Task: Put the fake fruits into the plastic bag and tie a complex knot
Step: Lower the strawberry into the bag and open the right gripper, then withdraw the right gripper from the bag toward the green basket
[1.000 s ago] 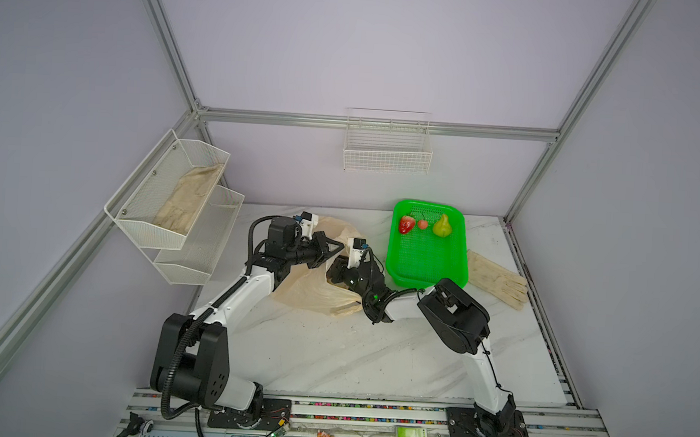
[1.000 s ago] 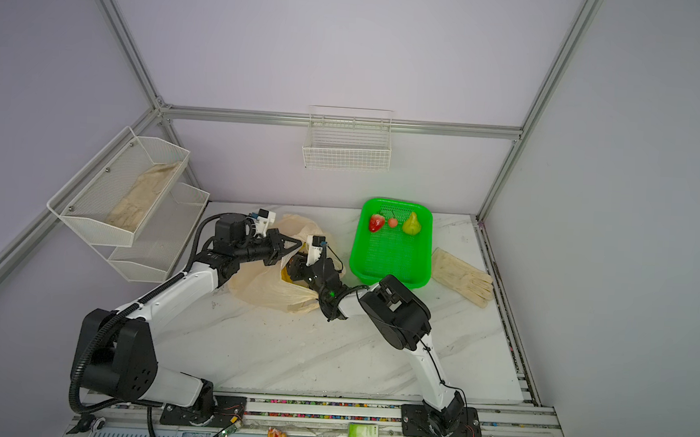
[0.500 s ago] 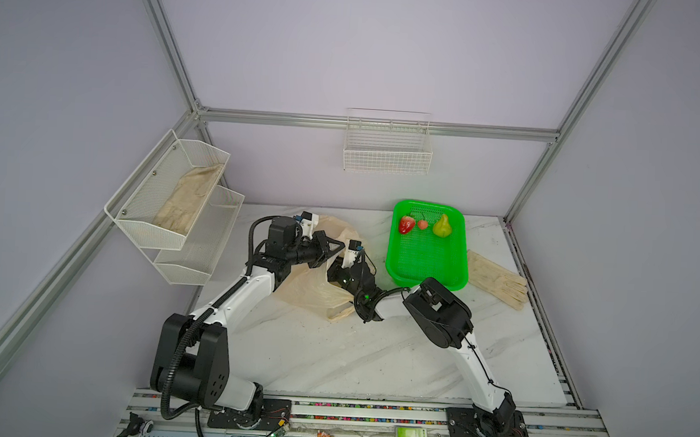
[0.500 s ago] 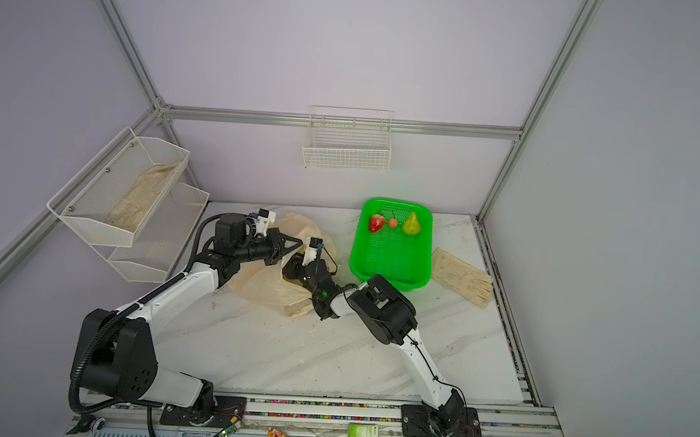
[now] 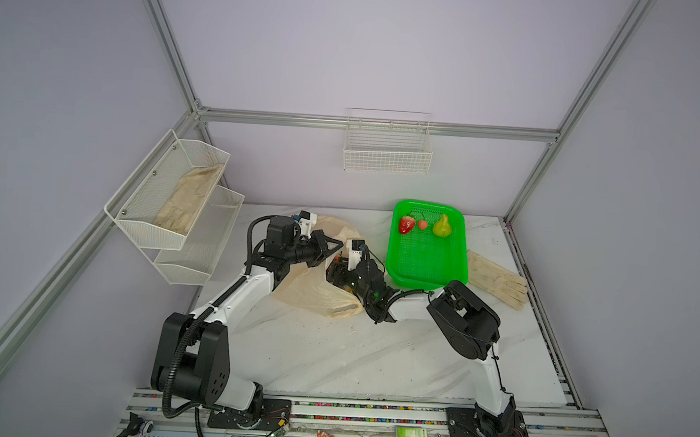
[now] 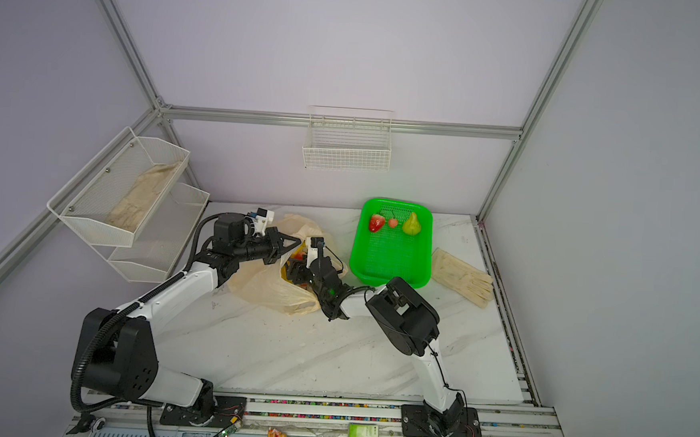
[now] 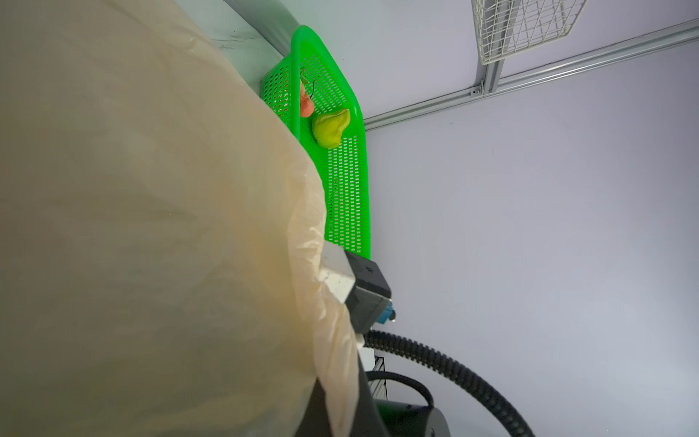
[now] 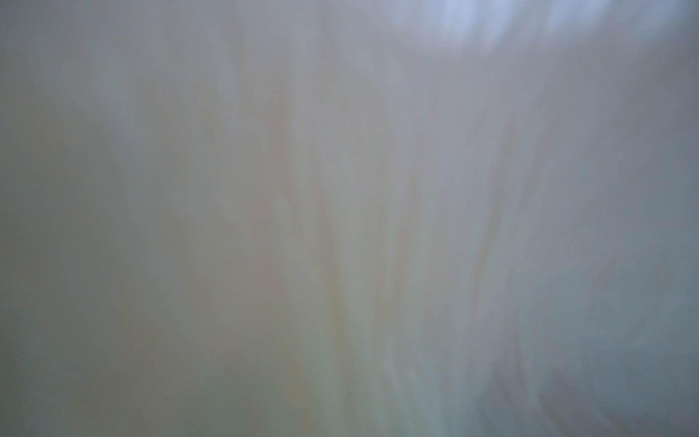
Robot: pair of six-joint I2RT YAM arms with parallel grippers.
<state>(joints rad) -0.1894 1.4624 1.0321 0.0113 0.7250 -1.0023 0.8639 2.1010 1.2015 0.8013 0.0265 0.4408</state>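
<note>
The peach plastic bag (image 5: 314, 292) lies crumpled left of the green basket (image 5: 424, 270) in both top views. My left gripper (image 5: 338, 246) is shut on the bag's upper rim and holds the mouth up. My right gripper (image 5: 334, 270) reaches into that mouth, and its jaws are hidden by film. Yellow and red fruit shapes (image 6: 291, 264) show inside the bag. A strawberry (image 5: 406, 224), a cherry (image 5: 422, 224) and a pear (image 5: 442, 226) lie at the basket's far end. The left wrist view shows bag film (image 7: 151, 227), the pear (image 7: 331, 128) and the cherry (image 7: 306, 108). Blurred bag film (image 8: 340, 227) fills the right wrist view.
Beige gloves (image 5: 498, 278) lie right of the basket. A white two-tier wire shelf (image 5: 174, 209) hangs on the left wall and holds a glove. A wire basket (image 5: 387, 147) hangs on the back wall. My right elbow (image 5: 463, 314) sits low in front of the green basket.
My right elbow swung left, then back to the right. The bag's lower fold shifted with it. The left gripper kept its hold.
</note>
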